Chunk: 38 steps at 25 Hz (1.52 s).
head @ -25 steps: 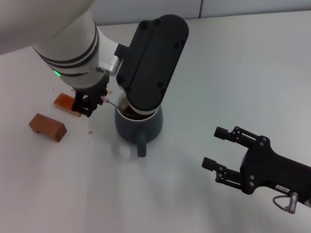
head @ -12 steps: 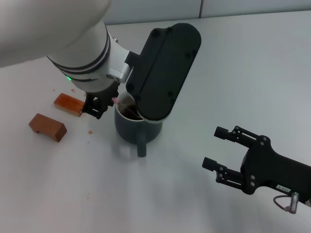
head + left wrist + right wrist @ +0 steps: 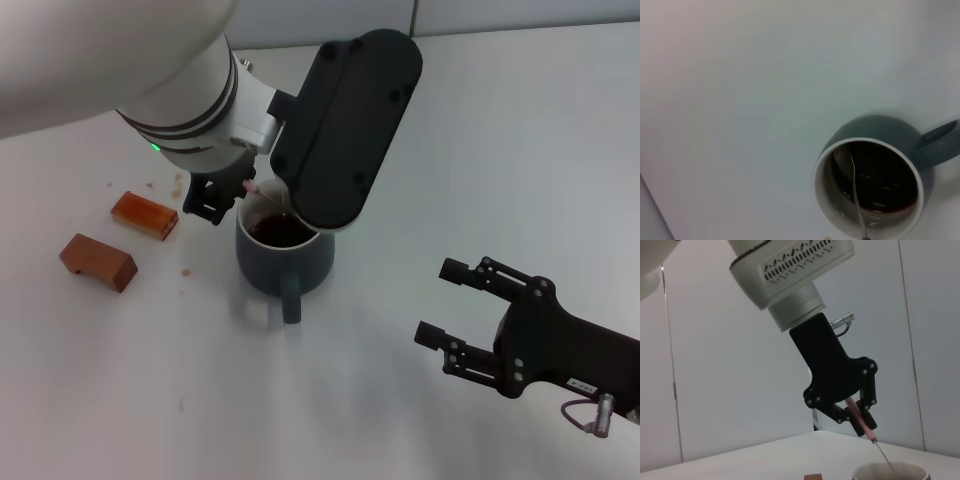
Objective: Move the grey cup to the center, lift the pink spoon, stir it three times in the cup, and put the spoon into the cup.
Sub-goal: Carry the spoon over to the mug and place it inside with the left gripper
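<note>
The grey cup [image 3: 285, 255] stands on the table with dark liquid inside and its handle [image 3: 291, 303] toward me. My left gripper [image 3: 230, 196] hangs over the cup's far left rim, shut on the pink spoon [image 3: 248, 186]. In the right wrist view the left gripper [image 3: 856, 419] pinches the pink spoon [image 3: 855, 410], whose metal neck slants down into the cup [image 3: 890, 472]. The left wrist view looks down into the cup [image 3: 875, 127], where the spoon [image 3: 856, 192] dips into the liquid. My right gripper [image 3: 437, 300] rests open at the near right, well away from the cup.
Two brown blocks [image 3: 145, 213] [image 3: 97, 261] lie on the table left of the cup, with a few small brown spots near them. The left forearm's black housing [image 3: 345, 120] overhangs the cup's far side.
The left arm has swung right and away from me, carrying the spoon from the cup's left side toward its far rim. The cup and the right arm have stayed put.
</note>
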Tool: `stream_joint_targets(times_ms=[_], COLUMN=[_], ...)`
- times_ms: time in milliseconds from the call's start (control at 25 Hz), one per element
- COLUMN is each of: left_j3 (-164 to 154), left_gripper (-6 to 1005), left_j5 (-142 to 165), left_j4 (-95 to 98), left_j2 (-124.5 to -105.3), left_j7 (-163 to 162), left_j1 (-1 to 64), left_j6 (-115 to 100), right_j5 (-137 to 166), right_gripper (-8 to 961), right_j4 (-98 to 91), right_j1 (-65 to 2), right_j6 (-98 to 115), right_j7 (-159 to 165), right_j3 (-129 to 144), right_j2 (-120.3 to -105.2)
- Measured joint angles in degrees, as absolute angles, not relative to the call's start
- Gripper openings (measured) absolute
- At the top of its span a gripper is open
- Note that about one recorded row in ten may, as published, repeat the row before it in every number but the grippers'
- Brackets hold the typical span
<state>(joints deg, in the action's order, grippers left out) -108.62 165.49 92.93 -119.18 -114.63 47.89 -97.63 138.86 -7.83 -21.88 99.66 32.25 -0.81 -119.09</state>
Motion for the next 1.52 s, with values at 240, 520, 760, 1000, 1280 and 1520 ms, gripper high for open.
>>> stream_joint_targets(times_ms=[240, 520, 760, 1000, 1280, 1520], left_j3=[-108.32, -108.32, -108.67, -108.88, -107.93, -108.24], left_gripper=[128, 130, 131, 132, 133, 134], left_j5=[165.60, 165.68, 165.52, 165.48, 165.65, 165.69], left_j4=[91.86, 93.50, 95.93, 95.12, 92.30, 93.25], left_j2=[-119.18, -119.18, -119.18, -119.18, -119.18, -119.18], left_j7=[-114.84, -115.19, -115.23, -115.07, -114.63, -114.57], left_j1=[47.83, 47.37, 47.38, 47.91, 48.36, 47.66], left_j6=[-98.08, -101.71, -101.01, -97.95, -98.07, -101.36], right_j5=[138.90, 138.98, 139.02, 139.01, 139.09, 139.22], right_gripper=[758, 757, 757, 758, 757, 757], right_j4=[-7.68, -7.64, -7.65, -7.73, -7.74, -7.75], right_j1=[-21.95, -22.06, -22.06, -21.95, -21.86, -22.14], right_j6=[99.69, 100.37, 100.40, 100.48, 100.49, 101.04], right_j7=[32.26, 32.34, 32.35, 32.35, 32.35, 32.34], right_j3=[-0.79, -0.79, -0.79, -0.79, -0.79, -0.79], right_j2=[-119.09, -119.09, -119.09, -119.09, -119.09, -119.09])
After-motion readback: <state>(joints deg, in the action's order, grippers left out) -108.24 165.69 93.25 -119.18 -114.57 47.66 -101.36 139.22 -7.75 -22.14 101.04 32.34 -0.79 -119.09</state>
